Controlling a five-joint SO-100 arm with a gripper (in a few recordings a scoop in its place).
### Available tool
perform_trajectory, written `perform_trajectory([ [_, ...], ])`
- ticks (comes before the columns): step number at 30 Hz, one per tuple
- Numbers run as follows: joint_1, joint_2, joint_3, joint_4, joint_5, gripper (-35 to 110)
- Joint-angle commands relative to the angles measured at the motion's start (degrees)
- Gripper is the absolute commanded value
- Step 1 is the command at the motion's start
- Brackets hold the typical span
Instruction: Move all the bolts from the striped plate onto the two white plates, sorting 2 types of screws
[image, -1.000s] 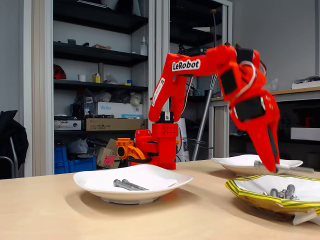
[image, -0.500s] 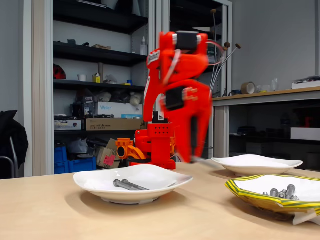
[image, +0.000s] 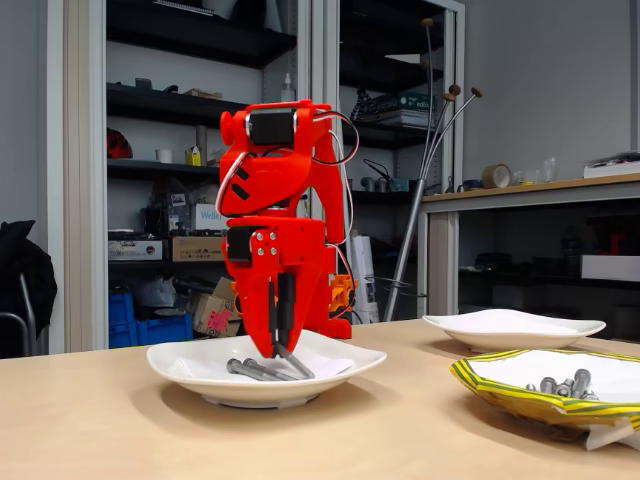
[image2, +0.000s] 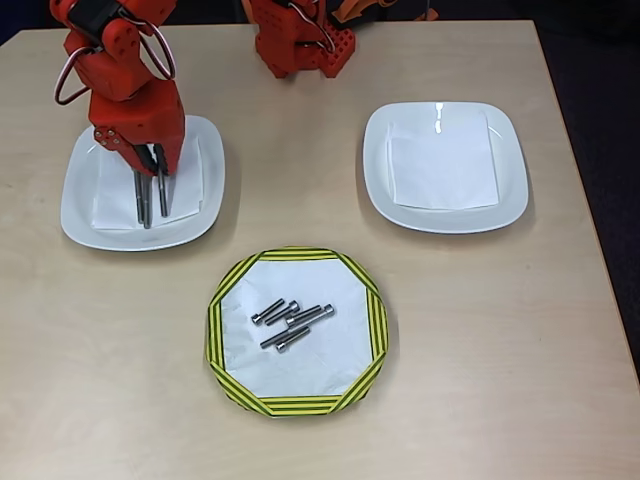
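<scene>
In the fixed view, your jaws (image: 279, 345) hang low over the left white plate (image: 200, 368), tips down among the long bolts (image: 252, 370) lying there, seemingly to set one down gently. One bolt slants from the tips; whether they clamp it, you cannot tell.

In the overhead view, the long bolts (image2: 148, 198) lie together on that plate's paper, keeping one kind apart. The other white plate (image2: 445, 167) holds none. Several bolts (image2: 290, 324) wait on the striped plate (image2: 296, 404).
</scene>
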Motion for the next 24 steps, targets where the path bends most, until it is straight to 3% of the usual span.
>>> perform_trajectory([
  [1, 0.09, 5.1, 0.88, 0.7, -1.85, 6],
  [9, -4.31, 7.73, 0.79, 0.18, -1.49, 10],
  [20, -20.39, -4.31, -14.77, -5.27, 10.02, 6],
  [24, -25.49, -8.53, -17.67, -10.46, 2.81, 1],
])
